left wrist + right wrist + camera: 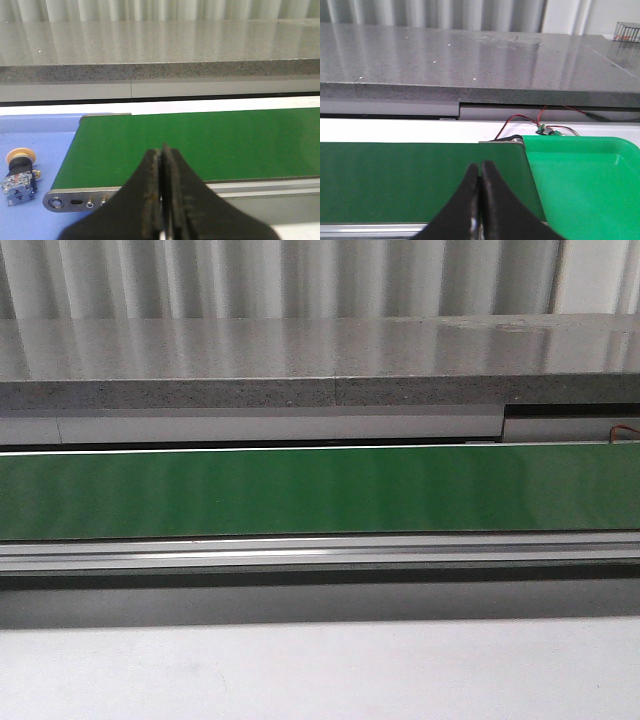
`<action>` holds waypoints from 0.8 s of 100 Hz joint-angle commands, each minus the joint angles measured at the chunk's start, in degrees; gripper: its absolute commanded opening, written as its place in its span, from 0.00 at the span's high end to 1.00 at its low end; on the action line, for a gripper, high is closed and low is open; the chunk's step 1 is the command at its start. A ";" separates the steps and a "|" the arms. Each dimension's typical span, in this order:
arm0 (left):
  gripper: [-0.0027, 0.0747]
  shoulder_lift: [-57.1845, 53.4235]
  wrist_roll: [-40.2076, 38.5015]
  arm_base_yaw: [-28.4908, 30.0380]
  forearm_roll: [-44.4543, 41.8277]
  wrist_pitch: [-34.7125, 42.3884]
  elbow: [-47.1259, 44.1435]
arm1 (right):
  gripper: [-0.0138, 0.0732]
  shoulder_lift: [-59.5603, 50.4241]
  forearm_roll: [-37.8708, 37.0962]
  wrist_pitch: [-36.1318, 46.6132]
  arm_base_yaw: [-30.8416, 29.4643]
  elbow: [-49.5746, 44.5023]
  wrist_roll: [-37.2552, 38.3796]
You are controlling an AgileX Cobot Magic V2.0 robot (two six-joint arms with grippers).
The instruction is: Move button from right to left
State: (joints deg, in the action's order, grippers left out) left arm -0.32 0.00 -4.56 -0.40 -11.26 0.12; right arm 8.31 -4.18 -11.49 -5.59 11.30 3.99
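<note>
The button (20,176) lies on its side on the blue tray (35,140) beside the left end of the green conveyor belt (200,145). It has a yellow cap, a black collar and a blue-and-clear block. My left gripper (162,150) is shut and empty over the belt's near edge, to the right of the button. My right gripper (480,167) is shut and empty over the belt (410,180) near its right end. Neither gripper nor the button shows in the front view, only the belt (320,490).
A green tray (585,185) sits at the belt's right end, with nothing visible in it. Red and black wires and a small circuit board (545,130) lie behind it. A grey stone shelf (320,360) runs along behind the belt. A metal rail (320,555) borders its near side.
</note>
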 commanded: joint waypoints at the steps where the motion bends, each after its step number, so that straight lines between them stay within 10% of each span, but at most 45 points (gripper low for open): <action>1: 0.99 -1.90 -0.38 0.09 0.03 4.36 -1.44 | 0.92 -1.22 -1.74 7.83 -2.10 -2.08 1.81; 80: 0.99 -1.90 -0.38 0.09 0.03 4.36 -1.44 | 0.92 -9.79 -1.79 11.83 -2.57 -11.90 1.81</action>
State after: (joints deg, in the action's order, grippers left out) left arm -0.32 0.00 -4.56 -0.40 -11.26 0.12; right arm -0.62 -5.49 -4.59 -7.74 -1.51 5.78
